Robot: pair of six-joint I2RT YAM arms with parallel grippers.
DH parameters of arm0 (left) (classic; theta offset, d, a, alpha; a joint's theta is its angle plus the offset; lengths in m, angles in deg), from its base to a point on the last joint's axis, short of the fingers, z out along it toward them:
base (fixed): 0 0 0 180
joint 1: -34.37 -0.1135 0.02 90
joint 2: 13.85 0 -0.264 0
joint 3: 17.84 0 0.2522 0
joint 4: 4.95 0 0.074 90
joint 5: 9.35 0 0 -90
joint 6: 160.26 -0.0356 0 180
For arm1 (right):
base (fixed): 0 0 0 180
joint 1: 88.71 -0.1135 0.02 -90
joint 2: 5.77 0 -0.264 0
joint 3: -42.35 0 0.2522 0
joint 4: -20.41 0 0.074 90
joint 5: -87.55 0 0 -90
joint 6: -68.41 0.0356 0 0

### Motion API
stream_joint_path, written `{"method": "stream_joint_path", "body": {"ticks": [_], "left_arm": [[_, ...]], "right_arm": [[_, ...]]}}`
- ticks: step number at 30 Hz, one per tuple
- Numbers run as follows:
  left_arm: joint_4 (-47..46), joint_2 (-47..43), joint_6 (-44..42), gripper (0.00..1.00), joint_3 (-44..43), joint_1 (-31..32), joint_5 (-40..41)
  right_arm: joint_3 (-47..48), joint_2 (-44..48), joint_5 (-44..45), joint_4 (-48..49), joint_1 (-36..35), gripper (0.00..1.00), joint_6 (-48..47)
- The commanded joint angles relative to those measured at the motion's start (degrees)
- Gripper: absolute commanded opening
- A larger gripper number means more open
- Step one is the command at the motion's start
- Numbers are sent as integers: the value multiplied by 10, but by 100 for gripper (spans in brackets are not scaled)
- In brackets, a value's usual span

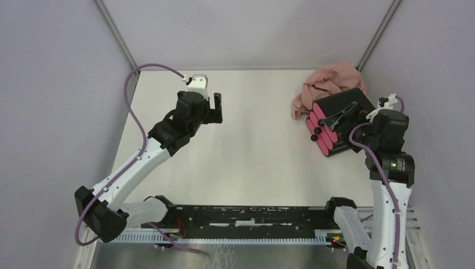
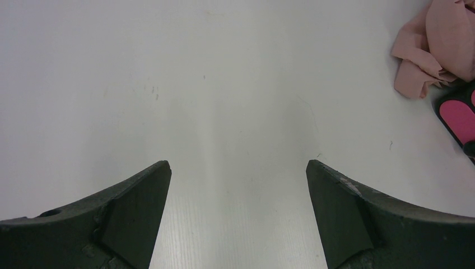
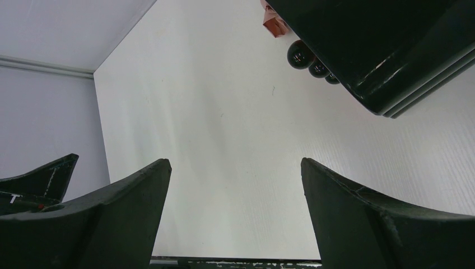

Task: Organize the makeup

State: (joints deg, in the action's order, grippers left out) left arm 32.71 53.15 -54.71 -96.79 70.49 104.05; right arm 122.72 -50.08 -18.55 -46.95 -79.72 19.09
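Note:
No makeup shows in any view. My left gripper [image 1: 217, 107] hangs open above bare white table at the back left, and its wrist view shows only table between the wide-apart fingers [image 2: 237, 163]. My right gripper [image 1: 343, 115] sits over the black box [image 1: 363, 101] at the right, also open with nothing between its fingers [image 3: 235, 161]. The box has magenta drawers [image 1: 325, 134], all pushed in, with black knobs [image 3: 302, 53] facing the table's middle.
A pinkish-beige cloth [image 1: 330, 81] lies crumpled behind the box in the back right corner; its edge shows in the left wrist view [image 2: 431, 45]. Grey walls close the table on three sides. A black rail [image 1: 252, 216] runs along the near edge.

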Motion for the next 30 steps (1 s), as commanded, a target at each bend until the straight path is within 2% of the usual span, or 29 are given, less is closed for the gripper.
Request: {"method": "stream_joint_path", "body": {"ticks": [1,12,17,24,30], "left_arm": [[-22,0,7,98,-13,2,0],[-11,6,14,100,-22,2,9],[18,22,50,99,-55,2,55],[26,24,57,99,-69,2,43],[35,38,62,99,-76,2,29]], "right_arm": [[2,0,-6,26,-3,93,2],[-1,2,-5,26,-2,93,1],[-1,2,-5,26,-3,93,1],[-2,2,-10,30,-3,93,3],[-8,11,-114,104,-16,100,-7]]}}
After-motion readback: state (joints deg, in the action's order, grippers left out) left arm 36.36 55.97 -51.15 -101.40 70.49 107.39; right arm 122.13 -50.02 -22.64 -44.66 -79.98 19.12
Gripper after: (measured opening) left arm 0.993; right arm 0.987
